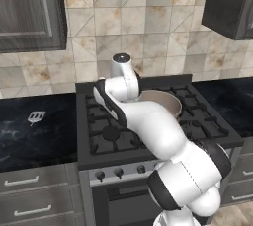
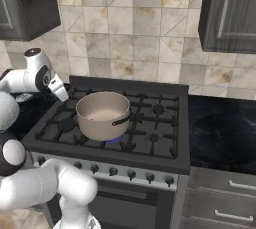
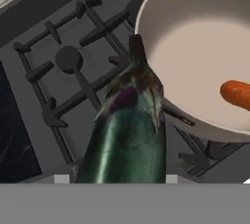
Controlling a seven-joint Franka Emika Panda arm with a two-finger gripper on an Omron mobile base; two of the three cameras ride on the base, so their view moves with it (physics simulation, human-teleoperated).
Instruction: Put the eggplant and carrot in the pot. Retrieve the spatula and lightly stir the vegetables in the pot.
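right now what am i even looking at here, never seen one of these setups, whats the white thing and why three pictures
The white thing is a robot arm in a simulated kitchen. Two pictures come from cameras behind it, left and right, looking over a stove. The third comes from a camera on its hand. A tan pot sits on the stove with a carrot inside. The eggplant fills the hand camera's front, just outside the pot's rim, apparently carried, though the fingers are hidden. A spatula lies on the dark counter to the left.
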